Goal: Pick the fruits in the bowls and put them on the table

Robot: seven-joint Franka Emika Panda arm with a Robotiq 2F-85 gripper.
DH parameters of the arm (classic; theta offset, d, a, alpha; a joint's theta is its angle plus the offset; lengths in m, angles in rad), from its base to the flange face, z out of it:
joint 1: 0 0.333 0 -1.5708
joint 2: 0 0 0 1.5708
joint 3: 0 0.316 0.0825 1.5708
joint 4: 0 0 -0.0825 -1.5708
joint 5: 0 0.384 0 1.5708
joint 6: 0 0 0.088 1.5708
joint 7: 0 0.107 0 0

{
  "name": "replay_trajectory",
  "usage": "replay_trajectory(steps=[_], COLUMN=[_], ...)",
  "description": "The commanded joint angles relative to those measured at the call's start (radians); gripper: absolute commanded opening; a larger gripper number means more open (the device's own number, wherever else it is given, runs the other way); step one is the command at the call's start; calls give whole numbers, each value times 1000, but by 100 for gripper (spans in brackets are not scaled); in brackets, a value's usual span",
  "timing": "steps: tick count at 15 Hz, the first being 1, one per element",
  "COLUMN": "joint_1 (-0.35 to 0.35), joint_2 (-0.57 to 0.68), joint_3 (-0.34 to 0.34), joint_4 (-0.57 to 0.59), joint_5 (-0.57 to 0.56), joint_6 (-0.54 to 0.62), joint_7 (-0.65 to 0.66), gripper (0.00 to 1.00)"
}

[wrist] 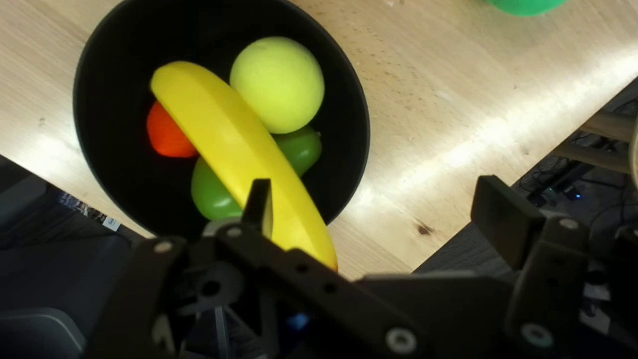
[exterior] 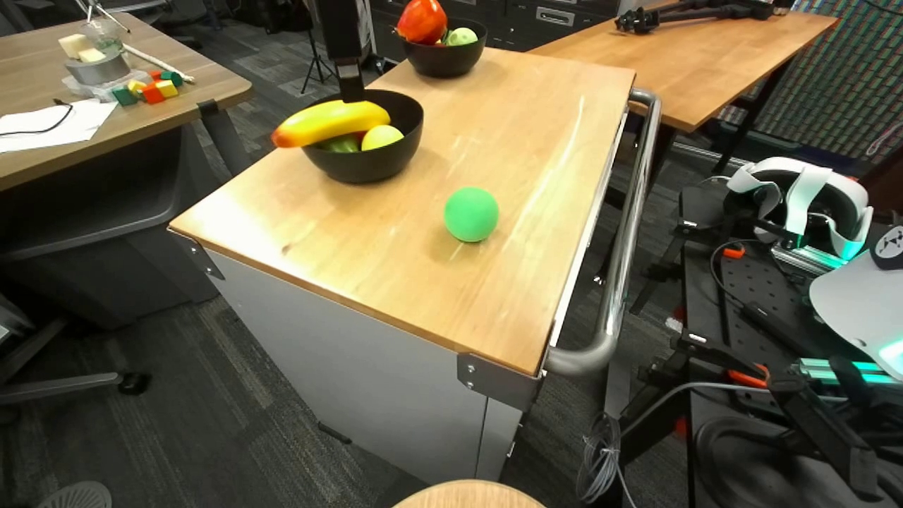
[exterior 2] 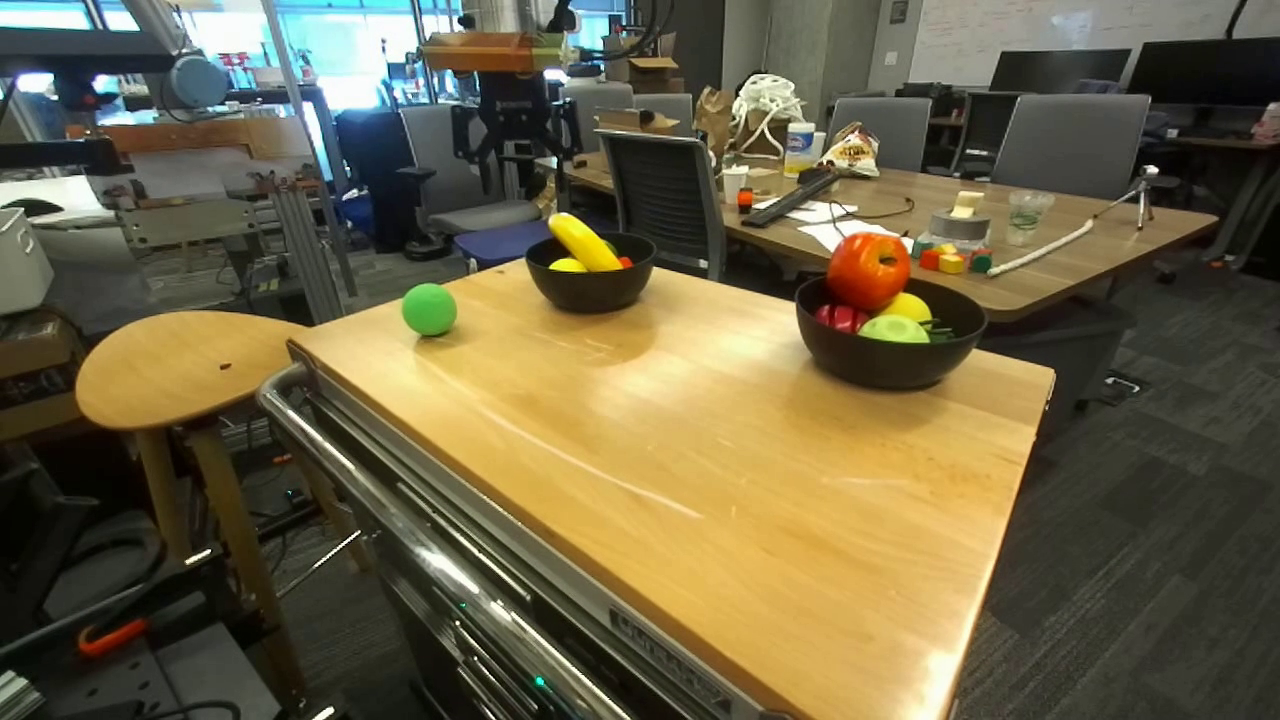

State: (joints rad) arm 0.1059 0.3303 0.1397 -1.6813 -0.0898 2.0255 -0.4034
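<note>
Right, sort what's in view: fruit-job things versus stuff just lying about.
For the job:
hand
banana
banana bowl
large red fruit
pale green fruit
red-fruit bowl
wooden tabletop

Just lying about:
green ball (probably; outside both bowls)
colored blocks
tape roll
white headset

No text legible: cart nameplate (exterior 2: 668,662) lettering blurred, writing on whiteboard (exterior 2: 1080,28) too faint, canister label (exterior 2: 799,146) too small, snack bag (exterior 2: 851,151) print unclear
</note>
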Motion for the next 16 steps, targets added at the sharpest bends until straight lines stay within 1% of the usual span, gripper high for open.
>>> replay_trajectory(steps=[1, 9, 10, 11, 16], joint_1=[-4, -4, -3, -4, -10], joint_2=[55, 172, 181, 189, 198], joint_3=[-2, -29, -29, -29, -32], joint_4=[49, 99, 101, 102, 121], joint_5=[-5, -51, -48, -47, -42], joint_6=[65, 199, 199, 202, 213], joint_7=[7, 21, 23, 22, 31], gripper=[100, 100, 75, 74, 33])
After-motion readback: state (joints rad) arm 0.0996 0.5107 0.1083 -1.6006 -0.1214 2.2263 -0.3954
